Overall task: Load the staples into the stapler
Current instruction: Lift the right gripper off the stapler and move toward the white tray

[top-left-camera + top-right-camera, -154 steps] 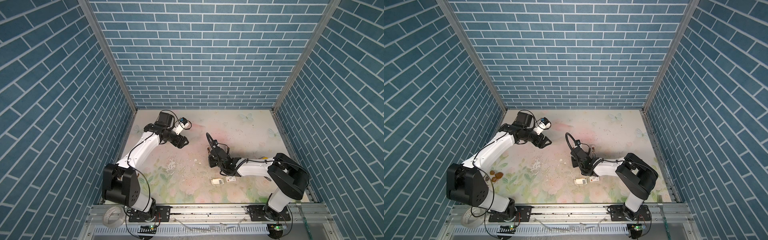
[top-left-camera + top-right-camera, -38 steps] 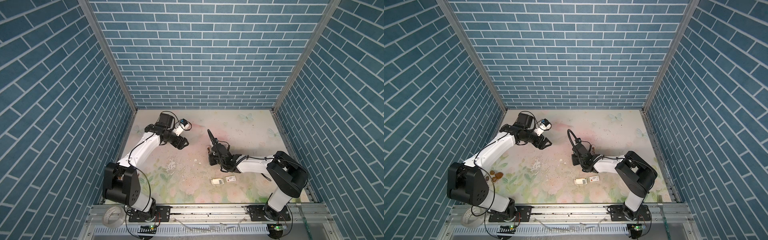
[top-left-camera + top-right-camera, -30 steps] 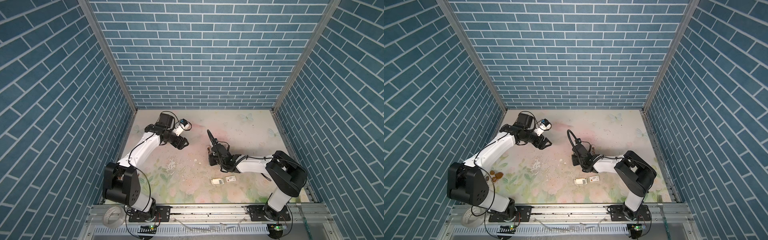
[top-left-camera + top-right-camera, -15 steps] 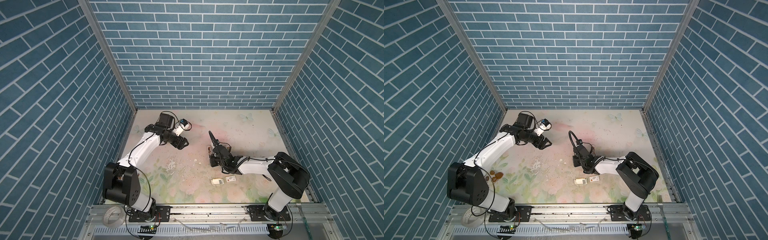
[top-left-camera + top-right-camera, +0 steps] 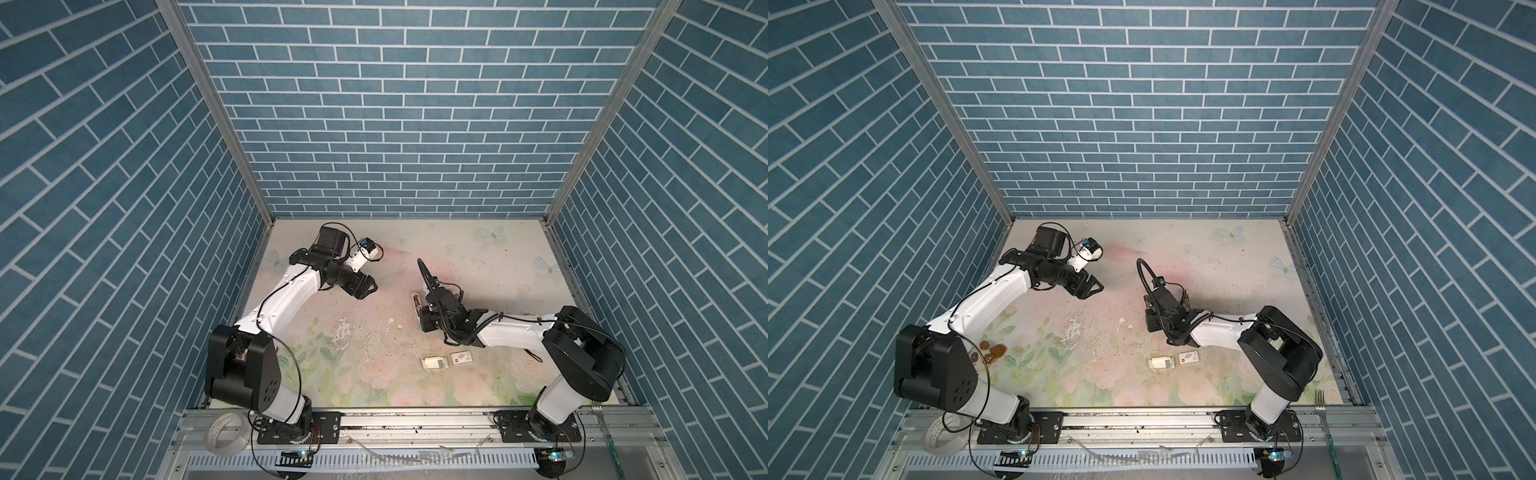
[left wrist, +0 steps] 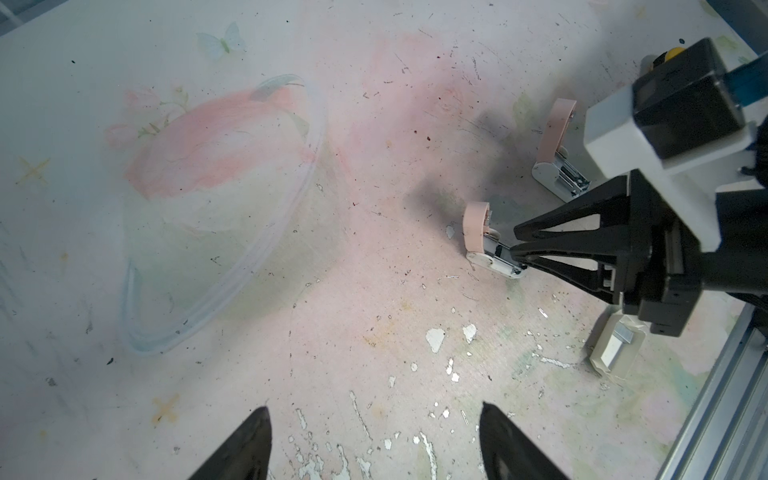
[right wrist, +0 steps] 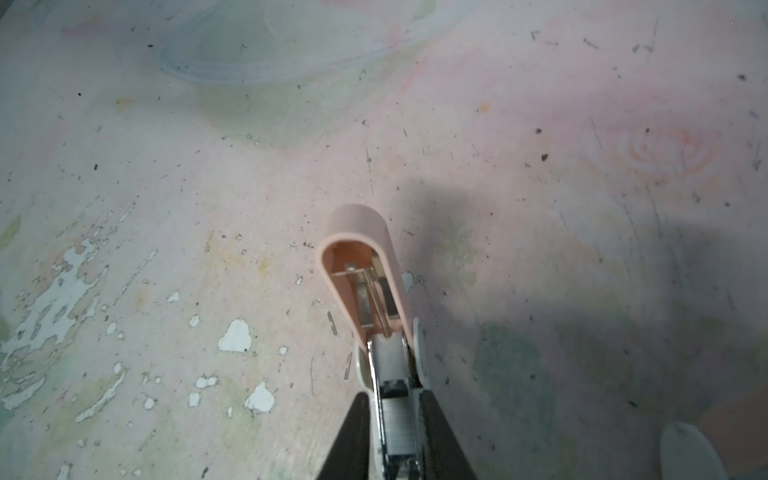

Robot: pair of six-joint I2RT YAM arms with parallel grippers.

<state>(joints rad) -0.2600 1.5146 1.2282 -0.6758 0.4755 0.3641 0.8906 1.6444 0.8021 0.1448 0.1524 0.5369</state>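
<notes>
The right gripper [image 7: 392,397] is sitting low, straddling the stapler [image 7: 361,232]; pinching or not is unclear. The left gripper [image 6: 374,409] is hovering, spread; partly cropped at frame bottom.

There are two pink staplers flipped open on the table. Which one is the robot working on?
The stapler with the right arm's fingers astride its metal channel, where staples lie. The other stapler stands apart, untouched.

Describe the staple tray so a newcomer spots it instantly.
Find the right arm, low over the floral mat. In front of its forearm, toward the rail, two small white boxes lie side by side. The tray is the left one in both top views, open with grey staples showing; the sleeve beside it bears a red mark.
</notes>
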